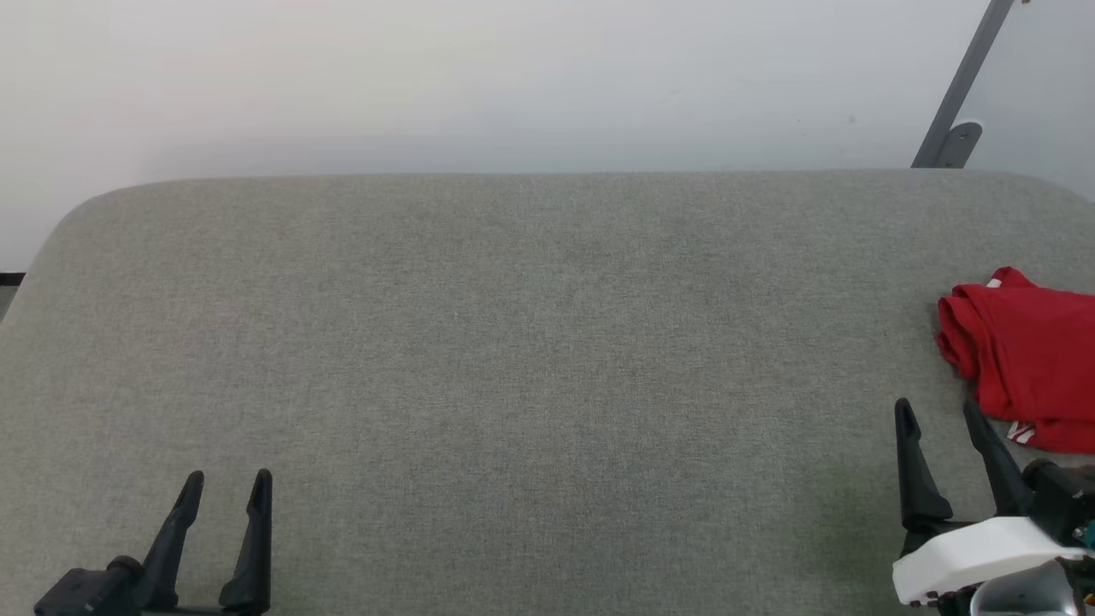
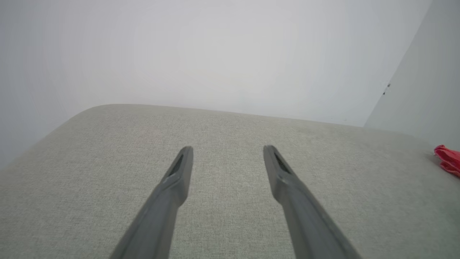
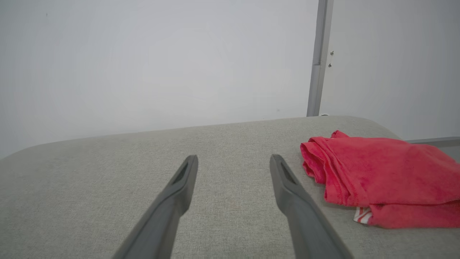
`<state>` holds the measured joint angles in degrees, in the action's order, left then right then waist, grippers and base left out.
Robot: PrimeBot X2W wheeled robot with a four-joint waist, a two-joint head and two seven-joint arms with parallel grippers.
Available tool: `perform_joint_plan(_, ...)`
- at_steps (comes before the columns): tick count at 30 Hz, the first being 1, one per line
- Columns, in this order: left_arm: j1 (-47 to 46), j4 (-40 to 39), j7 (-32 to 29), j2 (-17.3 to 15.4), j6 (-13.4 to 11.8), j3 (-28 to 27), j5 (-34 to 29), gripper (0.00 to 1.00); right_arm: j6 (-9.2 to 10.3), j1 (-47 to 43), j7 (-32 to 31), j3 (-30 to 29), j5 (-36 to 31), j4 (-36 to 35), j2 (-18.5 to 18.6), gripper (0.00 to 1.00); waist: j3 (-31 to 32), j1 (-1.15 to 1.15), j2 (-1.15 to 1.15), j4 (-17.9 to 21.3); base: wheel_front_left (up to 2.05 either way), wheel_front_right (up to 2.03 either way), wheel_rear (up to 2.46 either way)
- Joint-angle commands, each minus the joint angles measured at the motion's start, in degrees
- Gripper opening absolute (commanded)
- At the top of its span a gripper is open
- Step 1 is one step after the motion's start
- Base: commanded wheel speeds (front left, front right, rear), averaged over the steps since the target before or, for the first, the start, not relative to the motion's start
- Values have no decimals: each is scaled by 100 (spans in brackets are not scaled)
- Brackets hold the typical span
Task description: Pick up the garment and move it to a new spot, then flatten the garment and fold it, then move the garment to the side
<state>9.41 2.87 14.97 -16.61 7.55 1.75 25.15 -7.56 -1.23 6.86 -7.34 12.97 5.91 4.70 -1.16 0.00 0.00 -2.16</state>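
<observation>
Red cloth lay at the table's right edge: the garment [image 1: 1026, 359] sat there as a compact, layered bundle. Its rolled folds faced the middle of the table [image 1: 513, 342], and a scrap of red-white striped trim peeked out at its near edge. Part of it ran off the head view's right side, so you could not judge its full outline.

Your right claw [image 1: 937, 408] stood with its jaws wide apart and nothing between them, just beside the bundle's near-left corner. Its outer finger was not touching the cloth. Your left claw [image 1: 229, 476] was likewise spread and empty, well apart from the garment, over bare table at the near left.

That layout fitted two stages equally: a bundle waiting at the side to be lifted, or a folded garment already set aside and released. The pictures did not settle which. Either way the care point was the same, by my judgement: that outer finger sat well above the rolled edge, but layered cloth like this would likely slide and come undone if brushed sideways.
</observation>
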Motion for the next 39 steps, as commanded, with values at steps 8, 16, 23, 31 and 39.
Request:
perform_joint_plan(8, -59, -18, 29, -53, -13, -25, 28, 100, 13, -13, -10, 16, -32, -82, -79, 100, -59, 0, 0, 1, 0, 0, 0)
perform_joint_plan(16, -96, 23, 29, -22, -13, -32, 102, 100, 13, 37, 26, 66, -30, -31, -137, 100, -89, 0, 0, -31, 0, 0, 0)
perform_joint_plan(23, 2, 237, -69, 164, -1, 42, 218, 0, -1, -52, -64, 35, 152, 238, -133, 0, -90, 0, 0, -29, 0, 0, 0)
perform_joint_plan(31, -177, 335, -271, 266, -5, -20, 976, 0, 0, 41, -209, 38, 1017, 295, -138, 0, -77, 0, 0, -13, 0, 0, 0)
perform_joint_plan(39, -346, 438, -456, 363, -3, -80, 1654, 0, 1, 118, -328, 52, 1800, 340, -143, 0, -65, 0, 0, 3, 0, 0, 0)
